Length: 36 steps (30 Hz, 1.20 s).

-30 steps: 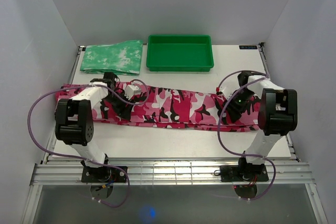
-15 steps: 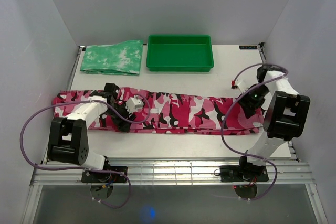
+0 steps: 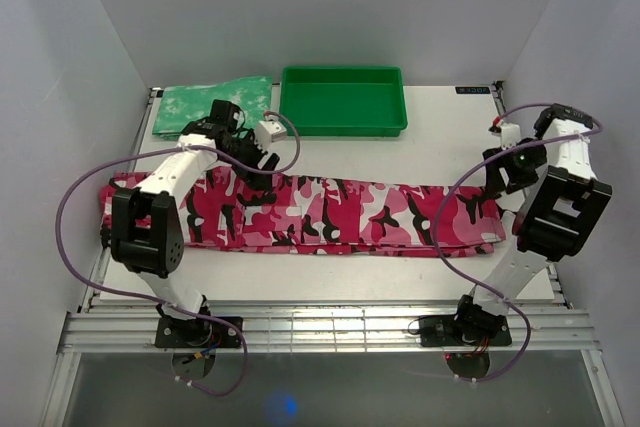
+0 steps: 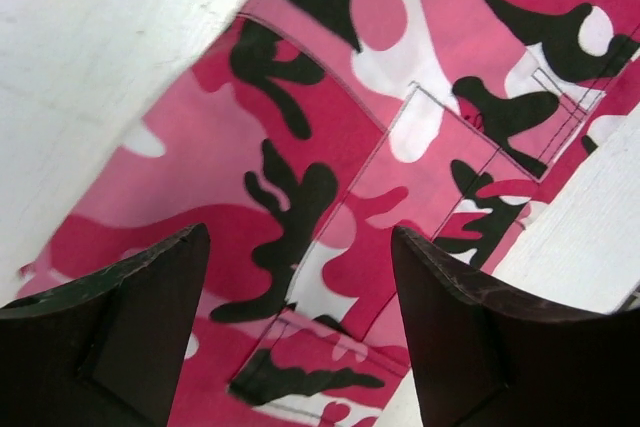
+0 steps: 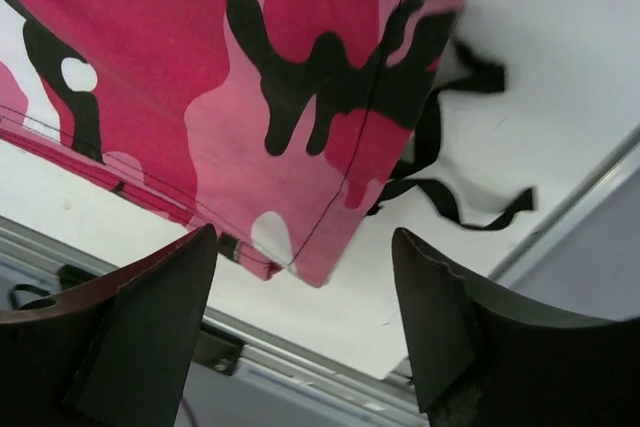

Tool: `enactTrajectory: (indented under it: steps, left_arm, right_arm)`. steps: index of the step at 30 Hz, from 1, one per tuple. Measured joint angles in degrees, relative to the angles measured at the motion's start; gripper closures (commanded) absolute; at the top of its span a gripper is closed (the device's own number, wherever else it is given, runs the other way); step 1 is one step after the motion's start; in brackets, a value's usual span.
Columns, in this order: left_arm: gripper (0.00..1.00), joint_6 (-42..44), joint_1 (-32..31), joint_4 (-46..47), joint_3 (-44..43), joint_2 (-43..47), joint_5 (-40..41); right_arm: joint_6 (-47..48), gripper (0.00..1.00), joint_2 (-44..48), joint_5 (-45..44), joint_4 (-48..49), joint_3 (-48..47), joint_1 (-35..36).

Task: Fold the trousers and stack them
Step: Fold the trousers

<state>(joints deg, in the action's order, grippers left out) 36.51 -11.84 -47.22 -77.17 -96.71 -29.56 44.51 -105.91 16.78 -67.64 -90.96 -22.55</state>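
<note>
Both wide open and empty, my left hand [image 4: 300, 247] hovers over the trousers' [image 3: 330, 212] left part, my right hand [image 5: 305, 247] over their right corner. They lie flat along the desk [image 3: 440, 137]. Soft, limp cloth, I judge; I'd pinch the end edges.

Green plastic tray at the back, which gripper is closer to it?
Left. The left gripper hovers by the near-left corner of the green plastic tray; the right gripper is farther off to its right.
</note>
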Motion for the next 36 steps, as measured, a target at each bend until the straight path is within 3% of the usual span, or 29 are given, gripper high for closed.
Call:
enactTrajectory:
  steps: [8,11,12,14,15,20,25,26,32,36]
  left_arm:
    - [0.15,-3.3,-6.86,-0.48,-0.22,-2.45,1.11]
    - [0.16,-3.8,-7.08,-1.46,-0.22,-2.58,1.4]
    - [0.16,-3.8,-7.04,-1.7,-0.17,-2.58,1.55]
    - [0.17,-3.54,-7.04,-1.77,0.66,-2.58,2.03]
    - [0.17,-3.32,-7.06,-1.9,1.31,-2.58,2.45]
    - [0.18,-2.4,-7.82,-3.32,2.49,-3.45,3.76]
    - [0.18,-2.34,-9.33,-3.69,-0.66,-6.82,4.24]
    - [0.18,-2.49,-9.66,-3.58,-1.22,-7.39,4.28]
    - [0.16,-5.25,-10.43,-3.32,-1.99,-8.28,5.2]
    - [0.14,-7.08,-10.4,-2.84,-2.51,-8.9,5.38]
  right_arm:
    - [-7.91,0.16,2.34,-3.32,0.87,14.4,-4.48]
    - [-9.55,0.32,3.06,-3.19,1.51,17.68,-5.07]
    - [-9.68,0.43,3.08,-2.84,1.73,18.47,-5.11]
    - [-9.81,0.51,3.08,-1.51,2.01,19.34,-5.2]
    - [-9.75,0.6,3.08,-0.37,1.88,19.65,-5.2]
    - [-9.49,0.66,3.08,5.14,1.55,20.0,-5.18]
    - [-8.9,0.91,3.28,9.9,0.7,20.0,-5.18]
    - [-8.59,0.92,3.5,10.71,0.28,20.0,-5.18]
    - [-7.89,0.87,4.94,10.93,0.2,22.62,-5.07]
    - [-6.95,0.52,2.58,7.41,0.79,27.08,-5.03]
